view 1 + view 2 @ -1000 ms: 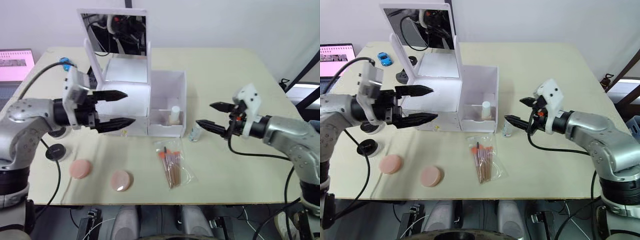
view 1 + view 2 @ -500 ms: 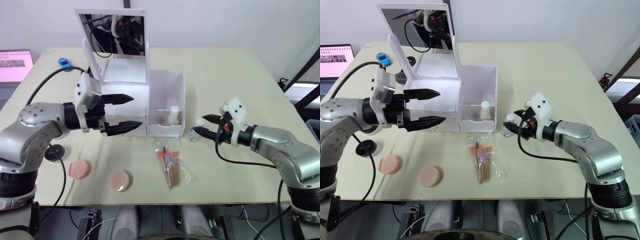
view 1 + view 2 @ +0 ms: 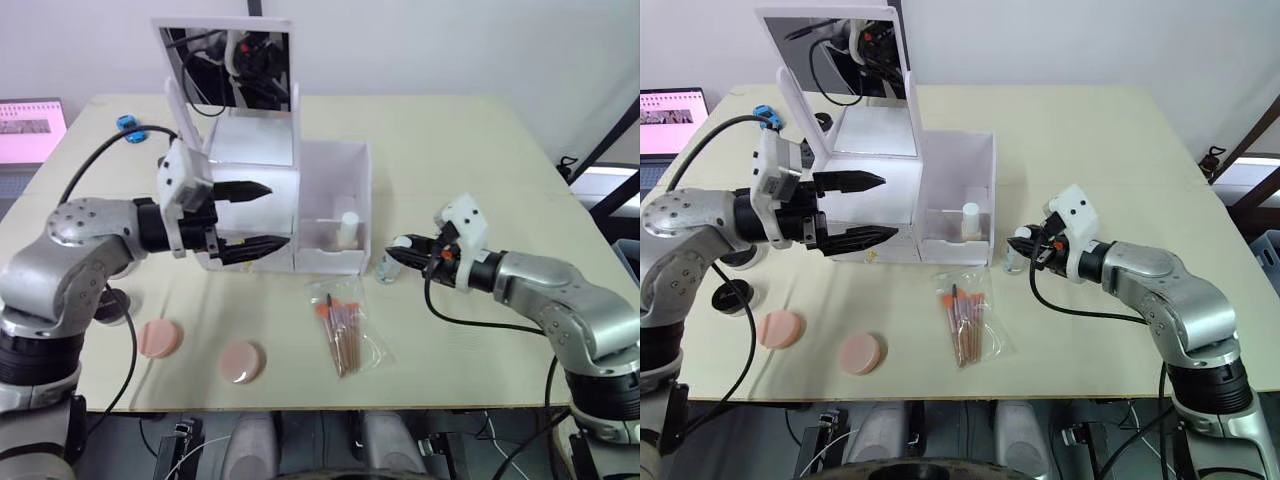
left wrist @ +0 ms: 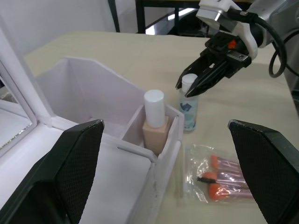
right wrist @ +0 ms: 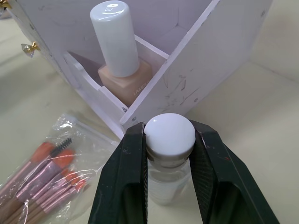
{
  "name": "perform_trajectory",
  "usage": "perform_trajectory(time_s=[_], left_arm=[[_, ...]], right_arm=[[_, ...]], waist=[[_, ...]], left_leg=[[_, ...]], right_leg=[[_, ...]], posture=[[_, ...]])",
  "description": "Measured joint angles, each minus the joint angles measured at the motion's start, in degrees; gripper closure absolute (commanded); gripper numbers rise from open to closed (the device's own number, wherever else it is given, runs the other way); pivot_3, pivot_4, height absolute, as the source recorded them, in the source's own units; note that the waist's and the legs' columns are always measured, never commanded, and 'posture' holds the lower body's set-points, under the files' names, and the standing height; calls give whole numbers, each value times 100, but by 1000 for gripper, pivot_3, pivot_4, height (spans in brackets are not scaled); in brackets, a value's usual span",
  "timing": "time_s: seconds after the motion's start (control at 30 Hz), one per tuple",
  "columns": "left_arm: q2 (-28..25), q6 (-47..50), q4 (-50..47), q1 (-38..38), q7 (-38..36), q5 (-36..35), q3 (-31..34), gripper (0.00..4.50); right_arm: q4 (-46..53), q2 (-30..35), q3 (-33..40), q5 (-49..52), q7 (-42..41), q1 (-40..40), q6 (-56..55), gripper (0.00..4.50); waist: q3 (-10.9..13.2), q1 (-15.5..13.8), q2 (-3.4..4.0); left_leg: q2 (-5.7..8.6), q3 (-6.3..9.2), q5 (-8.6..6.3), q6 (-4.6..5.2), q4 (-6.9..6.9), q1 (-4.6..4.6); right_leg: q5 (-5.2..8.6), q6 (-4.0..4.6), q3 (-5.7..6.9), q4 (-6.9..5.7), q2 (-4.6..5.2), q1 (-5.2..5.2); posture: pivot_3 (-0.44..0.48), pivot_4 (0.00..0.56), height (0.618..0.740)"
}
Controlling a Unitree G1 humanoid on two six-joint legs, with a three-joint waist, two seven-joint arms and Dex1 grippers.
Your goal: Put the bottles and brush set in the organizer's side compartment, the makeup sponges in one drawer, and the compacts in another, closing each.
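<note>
Clear bottle (image 5: pixel 169 179) is clamped at its cap by the right gripper (image 3: pixel 1025 247), beside the organizer (image 3: pixel 335 215); bagged brush set (image 3: pixel 343 327) lies near. Left gripper (image 3: pixel 268 217) is held agape.

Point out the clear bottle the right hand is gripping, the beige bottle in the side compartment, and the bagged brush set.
Clear bottle (image 5: pixel 169 135), right wrist view, white cap.
Beige bottle (image 5: pixel 126 81), right wrist view, beige body.
Brush set (image 3: pixel 343 330), left eye view, brush handles.

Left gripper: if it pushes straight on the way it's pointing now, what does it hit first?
Judging by its wrist view, the left gripper would first meet the peach bottle standing in the organizer's side compartment; the clear bottle lies beyond, though depth is uncertain.
</note>
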State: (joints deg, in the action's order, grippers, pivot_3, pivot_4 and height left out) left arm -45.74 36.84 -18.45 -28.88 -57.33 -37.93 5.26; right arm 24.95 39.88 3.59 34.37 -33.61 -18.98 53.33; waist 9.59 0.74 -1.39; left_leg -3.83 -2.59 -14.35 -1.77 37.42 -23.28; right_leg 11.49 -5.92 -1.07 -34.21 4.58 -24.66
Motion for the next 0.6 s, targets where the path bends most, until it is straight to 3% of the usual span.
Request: perform_trajectory(time_s=[0.17,0.3,0.43,0.6], left_arm=[[108,-92,161,18,6,69,4,0],[110,-314,333,200,8,194,31,0],[135,-491,404,315,90,239,184,0],[106,-611,404,543,152,242,437,0]], right_arm=[[-1,121,179,344,-181,-581,255,3775],[99,620,417,1180,-543,-1666,960,3775],[74,686,526,2077,-788,-2923,1495,3775],[-402,593,-15,1867,-977,-3797,1324,3775]], waist=[[1,5,1],[3,4,4],[3,7,4],[2,12,4]], left_leg=[[0,0,0,0,1,-1],[-1,4,0,0,-9,0],[-2,3,0,0,-18,-5],[-2,-4,0,0,-10,-8]], right_leg=[[0,0,0,0,0,0],[1,1,3,0,-2,-3],[1,1,2,1,-2,-15],[0,2,1,7,4,-14]], posture=[[0,150,723],[0,150,723],[0,150,723],[0,150,723]])
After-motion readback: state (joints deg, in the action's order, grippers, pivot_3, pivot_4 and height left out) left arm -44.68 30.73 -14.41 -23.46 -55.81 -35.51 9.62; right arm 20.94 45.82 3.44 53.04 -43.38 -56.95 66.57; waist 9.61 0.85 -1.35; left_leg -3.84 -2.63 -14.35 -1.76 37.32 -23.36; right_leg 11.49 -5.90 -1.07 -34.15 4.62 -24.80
